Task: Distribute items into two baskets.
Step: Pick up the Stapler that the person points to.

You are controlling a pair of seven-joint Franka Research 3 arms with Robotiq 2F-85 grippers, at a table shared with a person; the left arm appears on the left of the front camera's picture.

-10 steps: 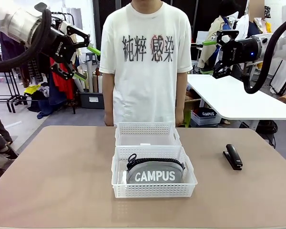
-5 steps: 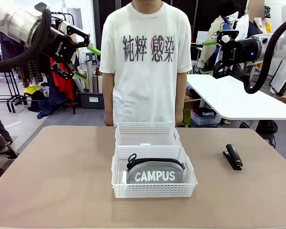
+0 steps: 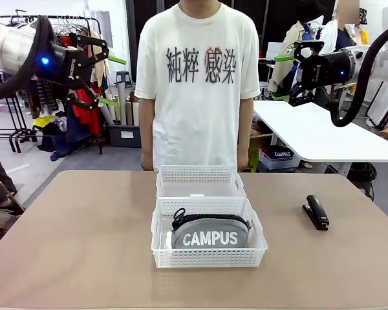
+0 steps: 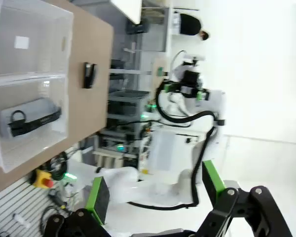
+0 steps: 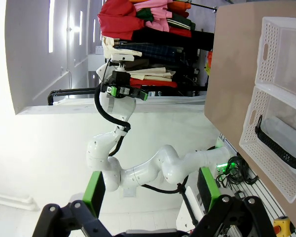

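Two white lattice baskets stand end to end at the table's middle. The near basket (image 3: 209,257) holds the grey "CAMPUS" pouch (image 3: 210,236); the far basket (image 3: 199,174) has nothing in it. The black stapler (image 3: 316,212) lies on the table at the right. High above the table's left, my left gripper (image 3: 113,81) is open and holds nothing. My right gripper (image 3: 284,77) is open too, high at the right. The left wrist view has its gripper (image 4: 155,192), the pouch (image 4: 32,116) and the stapler (image 4: 89,75). The right wrist view has its gripper (image 5: 151,190) and the pouch's basket (image 5: 266,168).
A person in a white T-shirt (image 3: 199,84) stands at the table's far edge, arms down, right behind the baskets. The brown tabletop (image 3: 84,239) is bare to the left of the baskets. A white table (image 3: 323,139) stands behind at the right.
My left arm has swung back toward the picture's left, carrying its open gripper a little left. The right arm, baskets, pouch and stapler have not moved.
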